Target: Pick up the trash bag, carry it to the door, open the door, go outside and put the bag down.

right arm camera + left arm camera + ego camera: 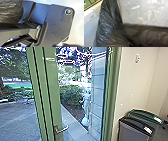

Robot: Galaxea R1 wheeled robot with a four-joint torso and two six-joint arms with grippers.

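The green-framed glass door (53, 92) stands in front of me, with a metal lever handle (61, 129) low on its upright; I cannot tell whether it is ajar. In the left wrist view the black trash bag (106, 28) looms very close, its dark plastic creased and shiny. Part of the bag (10, 11) also shows in the right wrist view, beside the robot's own dark plate and jointed bar. How each gripper's fingers stand cannot be made out.
Two bins, one grey with a black lid (136, 126) and one green-lidded (145, 115), stand by the cream wall (135, 84) at the right. Through the glass are paving (20, 119), bushes (71, 97) and a pale upright figure (86, 103), perhaps a reflection.
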